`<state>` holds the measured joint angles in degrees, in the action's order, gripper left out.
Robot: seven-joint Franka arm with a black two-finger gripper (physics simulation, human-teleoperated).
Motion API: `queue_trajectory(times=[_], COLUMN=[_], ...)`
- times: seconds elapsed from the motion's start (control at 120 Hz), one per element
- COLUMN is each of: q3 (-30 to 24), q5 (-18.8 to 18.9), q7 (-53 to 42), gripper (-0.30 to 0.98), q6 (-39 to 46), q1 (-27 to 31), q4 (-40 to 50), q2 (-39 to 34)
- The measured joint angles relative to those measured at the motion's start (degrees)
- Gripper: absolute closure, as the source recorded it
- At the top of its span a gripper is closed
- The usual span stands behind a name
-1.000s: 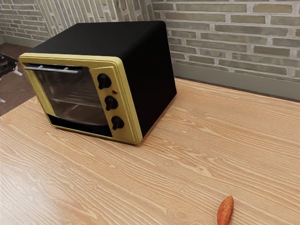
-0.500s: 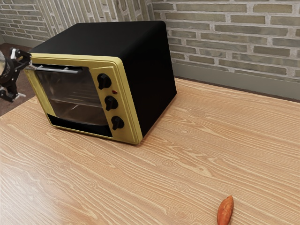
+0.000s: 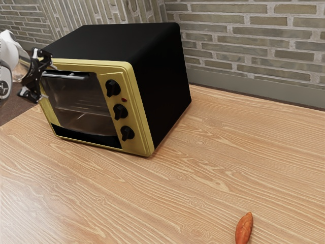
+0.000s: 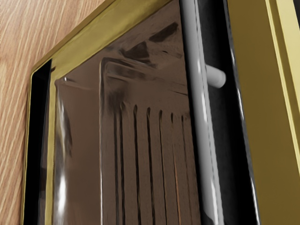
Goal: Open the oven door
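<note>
At the exterior view's left, the arm (image 3: 9, 58) reaches in, and the gripper (image 3: 49, 81) is at the near-left corner of the oven's front. Its fingers stand apart, one higher and one lower, and I see them gripping nothing.

Next comes the handle (image 3: 76, 77), a thin bar along the door's upper edge. From the gripper it lies toward the exterior view's right, its nearer end just beside the fingers or between them; the depth is hard to tell, and so is any touch. Its long axis runs sideways across the oven's front, while the fingers are spread roughly up and down, across that axis. That looks the right way round for a grasp from above and below. In the wrist view the bar and one of its posts are close ahead of the hand.

Under the bar hangs the door (image 3: 84, 109), closed in its frame. The coming move likely needs the hand farther along the bar, then in toward it, before a pull outward and down. Too shallow, and the fingers could slide off the bar's front; too high or low, and one could strike the frame.

Further right are the knobs (image 3: 120, 111), which the grasp should avoid.
</note>
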<state>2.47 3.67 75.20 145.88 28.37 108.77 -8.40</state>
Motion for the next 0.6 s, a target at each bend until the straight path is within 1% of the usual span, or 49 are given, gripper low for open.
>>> queue_trajectory(times=[0.25,0.6], q3=[0.0,0.1], q5=[0.2,-0.1], q7=[1.7,3.3], gripper=[0.00,0.00], q6=[0.3,1.2], q1=[-0.4,-0.8], q4=[-1.2,-0.4], q2=[1.7,3.2])
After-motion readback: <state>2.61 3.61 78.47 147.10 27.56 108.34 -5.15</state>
